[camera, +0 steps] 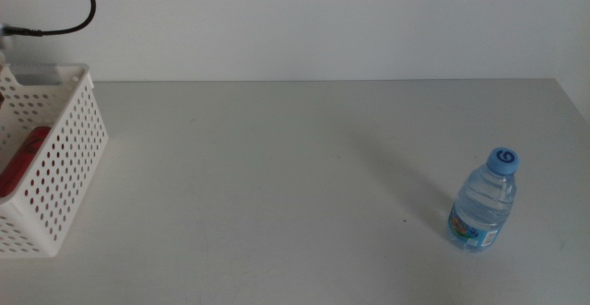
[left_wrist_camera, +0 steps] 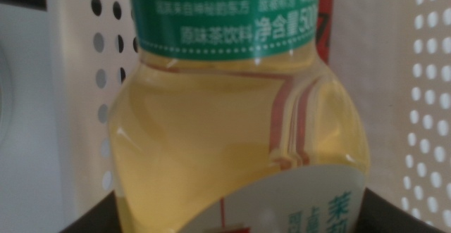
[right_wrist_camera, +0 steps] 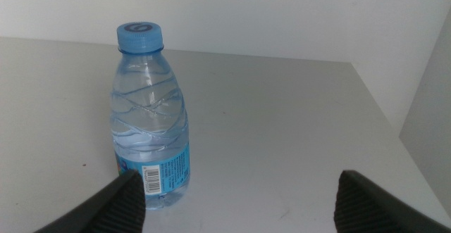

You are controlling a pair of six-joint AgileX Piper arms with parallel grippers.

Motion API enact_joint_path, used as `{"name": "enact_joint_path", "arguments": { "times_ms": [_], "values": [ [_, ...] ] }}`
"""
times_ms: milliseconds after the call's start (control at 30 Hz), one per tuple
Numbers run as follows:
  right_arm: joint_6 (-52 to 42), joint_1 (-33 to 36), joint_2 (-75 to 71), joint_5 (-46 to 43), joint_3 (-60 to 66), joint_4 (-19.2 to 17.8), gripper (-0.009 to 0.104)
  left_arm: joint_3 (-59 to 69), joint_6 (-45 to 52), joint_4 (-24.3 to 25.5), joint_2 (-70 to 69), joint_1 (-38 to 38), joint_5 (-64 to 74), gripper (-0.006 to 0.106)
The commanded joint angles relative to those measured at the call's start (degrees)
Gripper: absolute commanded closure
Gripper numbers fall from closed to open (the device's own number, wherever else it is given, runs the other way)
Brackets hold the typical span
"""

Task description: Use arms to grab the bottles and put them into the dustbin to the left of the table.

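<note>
Risk at the basket: the tea bottle (left_wrist_camera: 239, 134) hung among the white perforated walls of the dustbin (camera: 69, 148); if let go while tilted or while pressed to a wall, it would likely strike the red soda can (camera: 26, 158) already lying inside, or catch on the rim.
Risk at the water bottle: the water bottle (camera: 485, 200) stood upright on the tabletop (camera: 277, 185), light and narrow; one finger nudging its side before the other closed would probably tip it and send it rolling toward the right edge.
Left hand: out of the middle view; in its wrist view the dark jaw tips showed at the lower corners (left_wrist_camera: 225, 222), clenched around the tea bottle, whose yellow body and green label filled the picture.
Right hand: absent from the middle view; in its wrist view the jaws (right_wrist_camera: 239, 201) stood spread wide and empty, the water bottle (right_wrist_camera: 149, 113) just beside one finger, whether touching it could not be told.
Task things: soda can in the dustbin at the tabletop's left; tea bottle held within the dustbin; water bottle far right, well apart from it.
</note>
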Motion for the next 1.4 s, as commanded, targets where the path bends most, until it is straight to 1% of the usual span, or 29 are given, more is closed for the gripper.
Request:
{"name": "enact_joint_path", "arguments": {
  "times_ms": [0, 67, 167, 267, 300, 367, 467, 533, 600, 633, 800, 867, 1000, 1200, 1333, 1367],
  "values": [
    [-0.28, -0.36, -1.23, -4.48, -0.53, -0.54, 0.001, -2.41, 0.10, 1.69, -2.18, 0.13, -2.75, 0.102],
    [-0.28, -0.36, -1.23, -4.48, -0.53, -0.54, 0.001, -2.41, 0.04, 1.72, -1.11, 0.13, -3.50, 0.102],
    [-0.28, -0.36, -1.23, -4.48, -0.53, -0.54, 0.001, -2.41, -0.09, 1.31, 0.59, 0.03, -4.37, 0.099],
    [-0.28, -0.36, -1.23, -4.48, -0.53, -0.54, 0.001, -2.41, -0.09, 1.25, 2.33, 0.03, -4.37, 0.090],
    [-0.28, -0.36, -1.23, -4.48, -0.53, -0.54, 0.001, -2.41, -0.03, 0.89, 2.87, 0.03, -4.32, 0.085],
    [-0.28, -0.36, -1.23, -4.48, -0.53, -0.54, 0.001, -2.34, 0.07, 0.59, 3.30, -0.04, -4.32, 0.070],
    [-0.28, -0.36, -1.23, -4.48, -0.53, -0.54, 0.001, -2.34, 0.31, 0.66, 3.53, -0.04, -4.28, 0.045],
    [-0.28, -0.36, -1.23, -4.48, -0.53, -0.54, 0.001, -2.34, 0.52, 0.84, 3.53, -0.04, -4.34, 0.025],
    [-0.28, -0.36, -1.23, -4.48, -0.53, -0.54, 0.001, -2.34, 1.07, 0.84, 3.48, -0.04, -4.14, 0.009],
    [-0.28, -0.36, -1.23, -4.48, -0.53, -0.54, 0.001, -2.42, 1.62, 0.79, 3.42, -0.04, -3.98, 0.007],
    [-0.28, -0.36, -1.23, -4.48, -0.53, -0.54, 0.001, -4.75, 1.79, 0.67, 2.82, -2.50, -1.45, 0.007],
    [-0.28, -0.36, -1.23, -4.48, -0.53, -0.54, 0.001, -5.56, 1.43, 1.43, 1.77, -4.58, -0.77, 0.008],
    [-0.28, -0.36, -1.23, -4.48, -0.53, -0.54, 0.001, -5.66, -0.46, 1.17, -2.61, -8.22, -1.73, 0.011],
    [-0.28, -0.36, -1.23, -4.48, -0.53, -0.54, 0.001, -5.40, -1.43, -3.74, -11.97, -14.88, -2.62, 0.019],
    [-0.28, -0.36, -1.23, -4.48, -0.53, -0.54, 0.001, -2.54, 0.29, -4.56, -18.99, -20.66, -4.45, 0.023],
    [-0.28, -0.36, -1.23, -4.48, -0.53, -0.54, 0.001, -1.57, 1.28, -5.73, -20.71, -22.04, -5.31, 0.023]
  ]
}}
